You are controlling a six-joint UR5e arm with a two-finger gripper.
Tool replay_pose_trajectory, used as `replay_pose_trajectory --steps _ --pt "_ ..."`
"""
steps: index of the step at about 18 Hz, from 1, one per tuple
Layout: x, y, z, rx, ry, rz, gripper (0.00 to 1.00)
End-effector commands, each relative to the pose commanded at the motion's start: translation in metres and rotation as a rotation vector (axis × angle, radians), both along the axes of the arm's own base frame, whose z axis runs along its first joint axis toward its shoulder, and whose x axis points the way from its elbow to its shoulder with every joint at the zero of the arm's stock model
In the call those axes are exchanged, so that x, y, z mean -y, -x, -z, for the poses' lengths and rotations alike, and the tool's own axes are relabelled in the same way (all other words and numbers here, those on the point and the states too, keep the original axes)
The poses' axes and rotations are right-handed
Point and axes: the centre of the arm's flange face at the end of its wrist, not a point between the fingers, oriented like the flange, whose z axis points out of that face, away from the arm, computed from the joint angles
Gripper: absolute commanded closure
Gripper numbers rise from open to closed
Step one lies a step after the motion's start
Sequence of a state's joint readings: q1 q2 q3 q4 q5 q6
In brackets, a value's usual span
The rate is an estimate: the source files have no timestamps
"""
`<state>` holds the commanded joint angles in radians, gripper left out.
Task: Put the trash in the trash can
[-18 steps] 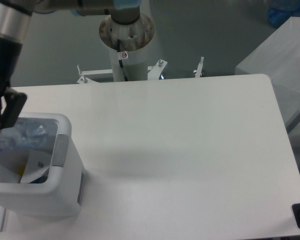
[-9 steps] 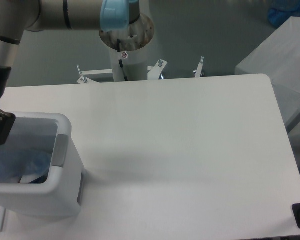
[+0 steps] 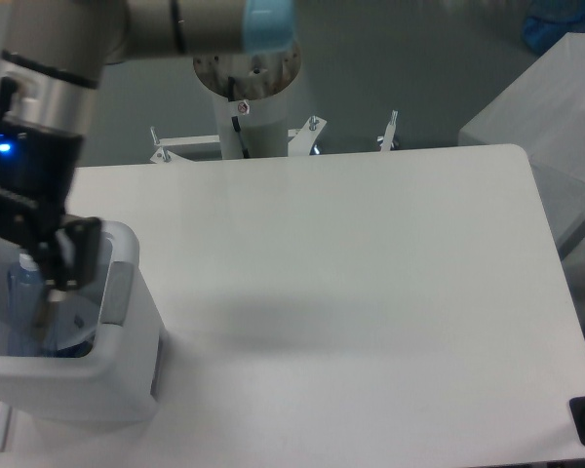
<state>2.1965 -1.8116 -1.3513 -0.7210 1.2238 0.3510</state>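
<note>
A smooth white table (image 3: 351, 292) with rounded corners fills the view, grey floor behind it. At its left edge sits the boxy white trash can (image 3: 127, 375), thick-rimmed with a grey side panel. The gripper (image 3: 39, 255) hangs over the can's mouth; whether its jaws are apart, I cannot tell. The blue-tinted clear plastic bottle (image 3: 21, 302) lies inside the can.
</note>
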Motion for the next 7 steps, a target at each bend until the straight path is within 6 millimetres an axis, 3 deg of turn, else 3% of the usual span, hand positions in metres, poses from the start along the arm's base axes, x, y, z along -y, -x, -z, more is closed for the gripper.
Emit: replay_pose_trajectory --steps 2,7 --pt "0.009 0.019 0.009 -0.031 0.036 -0.039 0.00" --pt "0.018 0.040 0.021 -0.046 0.060 -0.056 0.00"
